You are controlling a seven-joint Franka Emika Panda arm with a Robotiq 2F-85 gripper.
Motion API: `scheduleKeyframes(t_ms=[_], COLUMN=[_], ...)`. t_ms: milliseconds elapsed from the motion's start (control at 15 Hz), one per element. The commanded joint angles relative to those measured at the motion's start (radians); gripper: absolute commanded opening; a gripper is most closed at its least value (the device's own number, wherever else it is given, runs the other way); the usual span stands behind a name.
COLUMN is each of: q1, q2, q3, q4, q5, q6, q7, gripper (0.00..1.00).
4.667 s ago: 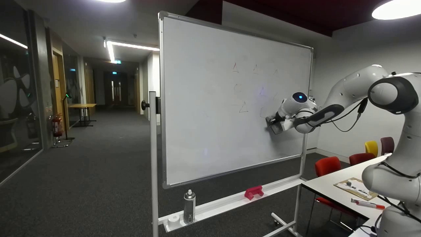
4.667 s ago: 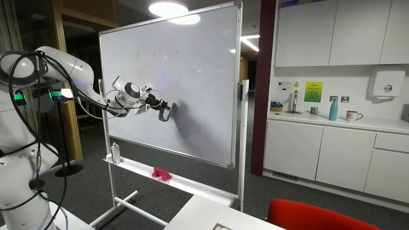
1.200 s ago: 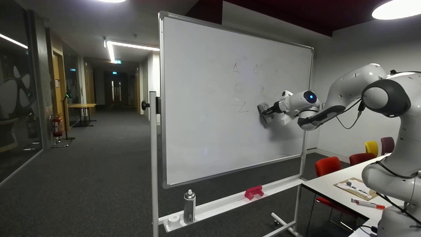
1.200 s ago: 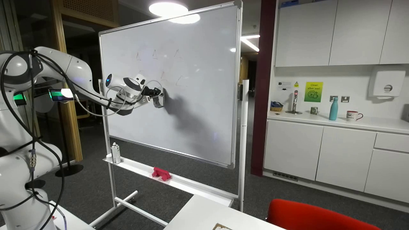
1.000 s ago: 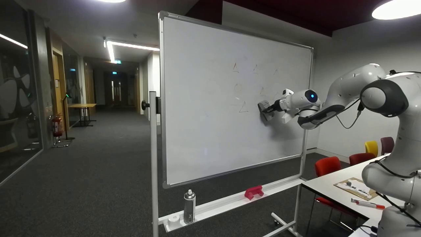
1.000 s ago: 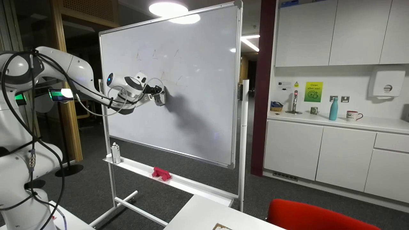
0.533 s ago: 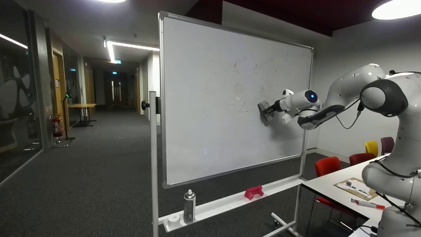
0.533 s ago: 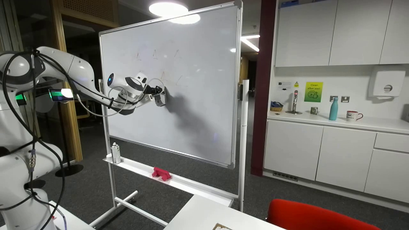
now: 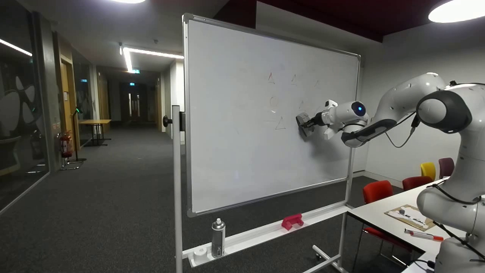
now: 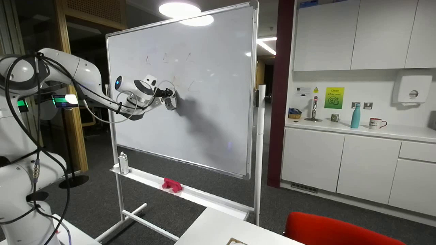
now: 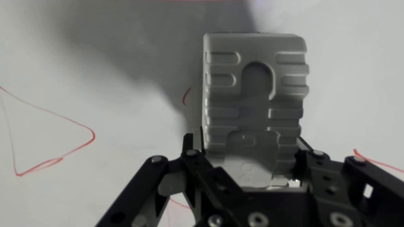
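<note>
Eraser (image 11: 254, 104), ribbed grey, gripped by its sides in the end effector (image 11: 247, 143), wrist view; small red stroke (image 11: 185, 96) just beside it, red triangle (image 11: 92, 135) farther off. In an exterior view, eraser against the whiteboard (image 9: 242, 163), seemingly touching, below faint drawn shapes (image 9: 271, 80). In an exterior view, red bracket-like piece (image 10: 172, 185) and spray can (image 10: 123, 164) on the ledge (image 10: 197, 195) beneath. Step in hand, by judgement: wiping. Next move probably calls for eraser held flat, steady pressure across that stroke.

We see an eraser (image 11: 254, 101) before the whiteboard (image 9: 242, 117); on the tray (image 9: 255, 238) below, a can (image 9: 218, 239) left of a block (image 9: 292, 221).
</note>
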Motion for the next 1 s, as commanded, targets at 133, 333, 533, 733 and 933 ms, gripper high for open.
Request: scheduleKeyframes(t_ms=[133,333,533,733,933], q1=[-0.002,-0.041,-0.087,-0.133,-0.198], q2=[0.017,0.03,0.023,0.021,0.027], q3=[0.005,0.036,0.069,0.101,0.137], q4=[0.02,0.03,0.02,-0.002,-0.017], q5=[0.001,0.01,0.011,0.009,0.012], q6=[0.0,0.0,-0.002,-0.019,-0.018], q7=[-0.028,-0.058,-0.074,-0.091,-0.107], gripper=[0.35,0.35,0.35,0.35,0.35])
